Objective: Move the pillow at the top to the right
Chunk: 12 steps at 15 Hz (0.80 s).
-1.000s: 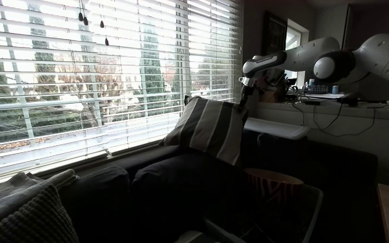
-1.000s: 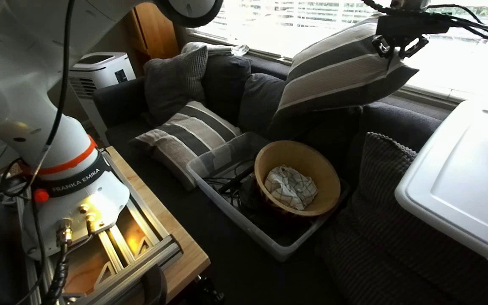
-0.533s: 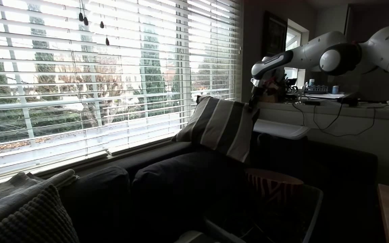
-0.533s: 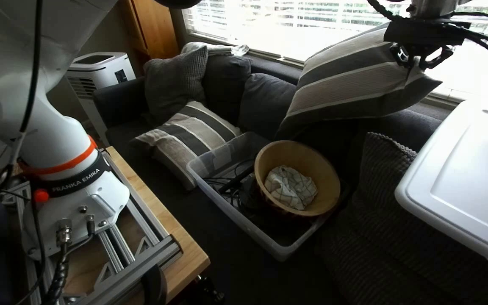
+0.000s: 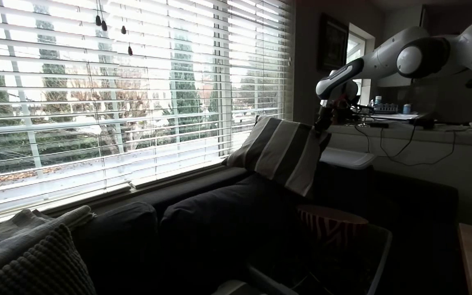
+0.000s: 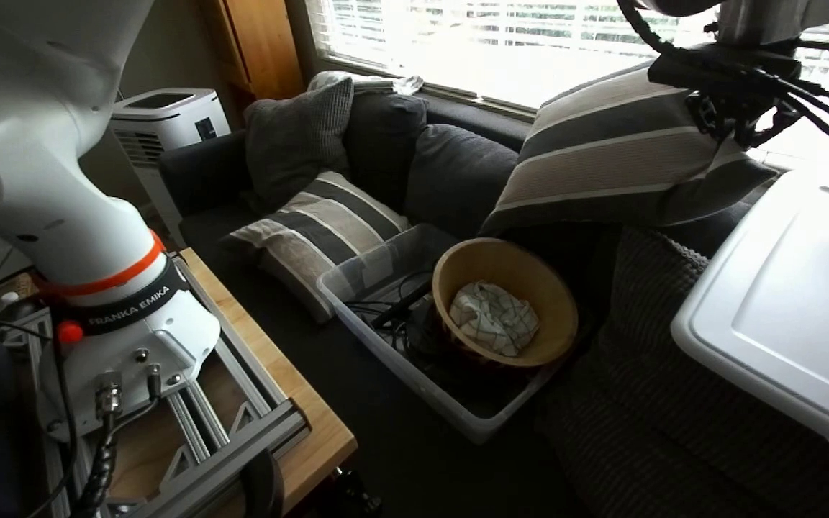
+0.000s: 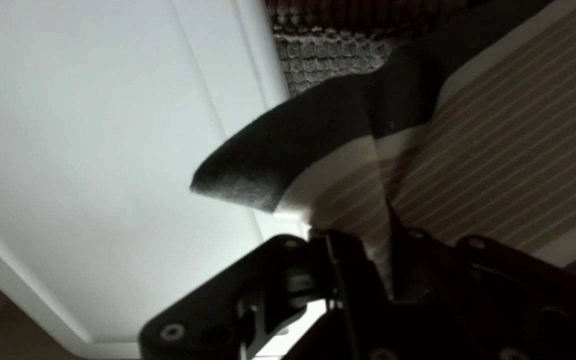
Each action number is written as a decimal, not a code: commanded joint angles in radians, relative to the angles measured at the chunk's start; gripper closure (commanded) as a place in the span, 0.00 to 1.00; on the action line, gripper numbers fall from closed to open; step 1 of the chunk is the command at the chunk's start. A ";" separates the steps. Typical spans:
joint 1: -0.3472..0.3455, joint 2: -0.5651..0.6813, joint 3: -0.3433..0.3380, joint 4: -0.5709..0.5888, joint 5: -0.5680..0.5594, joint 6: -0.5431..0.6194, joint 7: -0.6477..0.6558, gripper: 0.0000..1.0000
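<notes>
A grey and pale striped pillow [image 6: 616,151] hangs tilted above the couch back by the window; it also shows in an exterior view [image 5: 287,147]. My gripper [image 6: 735,140] is shut on it near one corner, and cables partly cover the fingers in that view. Close up in the wrist view, a fold of the pillow [image 7: 508,140] runs down between the jaws of the gripper [image 7: 368,245]. The dark pointed corner sticks out past the fingers, over a white lid.
The white lid [image 6: 789,302] lies right of the pillow, beside a dark ribbed cushion [image 6: 637,360]. Below stand a clear bin [image 6: 396,363] and, in it, a bowl [image 6: 551,309] holding a cloth [image 6: 494,320]. Another striped cushion [image 6: 335,223] rests on the seat. Window blinds [image 5: 137,82] run behind.
Gripper and pillow have travelled together to the right in both exterior views, and sit somewhat lower in the view with the bin. The grip has stayed shut.
</notes>
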 commanded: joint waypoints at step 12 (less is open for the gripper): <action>0.072 -0.339 0.194 -0.431 -0.002 0.363 -0.213 0.00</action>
